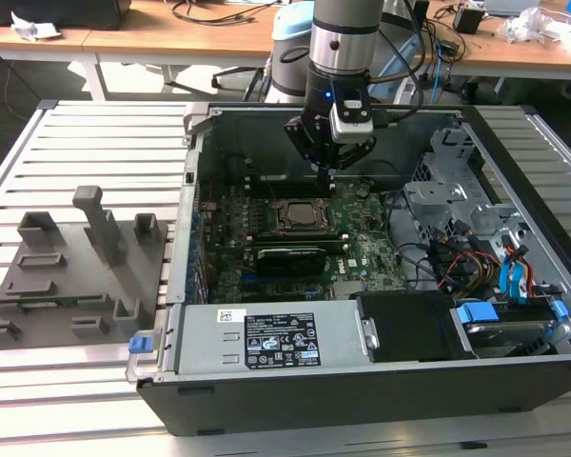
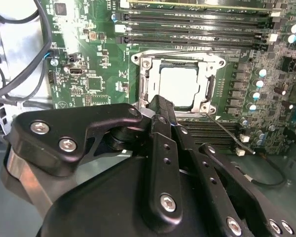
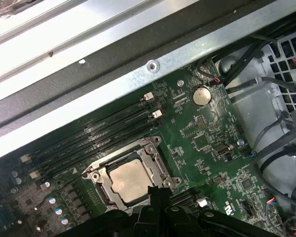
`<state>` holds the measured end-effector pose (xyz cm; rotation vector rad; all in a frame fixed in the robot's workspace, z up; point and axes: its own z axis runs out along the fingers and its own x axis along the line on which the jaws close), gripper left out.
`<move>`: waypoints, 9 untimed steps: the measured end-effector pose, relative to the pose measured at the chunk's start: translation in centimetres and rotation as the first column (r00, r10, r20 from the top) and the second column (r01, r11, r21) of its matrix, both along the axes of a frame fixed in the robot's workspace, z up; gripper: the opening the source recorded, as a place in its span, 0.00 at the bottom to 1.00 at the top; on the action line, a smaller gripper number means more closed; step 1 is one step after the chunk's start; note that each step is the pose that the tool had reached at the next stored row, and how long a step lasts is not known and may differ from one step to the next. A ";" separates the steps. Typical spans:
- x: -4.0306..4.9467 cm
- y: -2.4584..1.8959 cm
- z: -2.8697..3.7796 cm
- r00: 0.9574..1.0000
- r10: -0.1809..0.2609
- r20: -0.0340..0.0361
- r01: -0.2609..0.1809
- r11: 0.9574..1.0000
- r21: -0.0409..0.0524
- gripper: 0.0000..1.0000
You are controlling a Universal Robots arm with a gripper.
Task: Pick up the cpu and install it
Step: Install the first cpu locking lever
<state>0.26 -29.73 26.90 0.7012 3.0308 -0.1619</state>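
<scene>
The cpu (image 2: 180,85), a flat silvery square, lies inside the metal socket frame (image 2: 147,79) on the green motherboard (image 2: 96,74); it also shows in the first wrist view (image 3: 129,180) and, small, in the exterior view (image 1: 297,215). My gripper (image 1: 325,168) hangs inside the open computer case, just above the motherboard and a little behind the socket. In both wrist views its black fingers meet at a narrow tip (image 2: 157,101) (image 3: 157,190) beside the socket's edge, shut, with nothing between them. The fingers hide one edge of the socket.
Black memory slots (image 3: 103,133) run beside the socket. A memory module stands in front of it. Cables and a drive cage (image 1: 457,190) crowd the case toward the exterior view's right. Grey holders (image 1: 86,257) stand on the slatted table (image 1: 86,133).
</scene>
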 end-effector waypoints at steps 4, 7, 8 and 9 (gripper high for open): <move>0.00 0.00 0.00 0.999 0.039 0.000 -0.039 0.999 0.000 0.11; 0.00 0.00 0.00 0.998 0.061 0.000 -0.061 0.998 0.000 0.11; 0.00 0.00 0.00 0.998 0.068 0.000 -0.068 0.998 0.000 0.11; 0.00 0.00 0.00 0.997 0.077 0.000 -0.077 0.997 0.000 0.11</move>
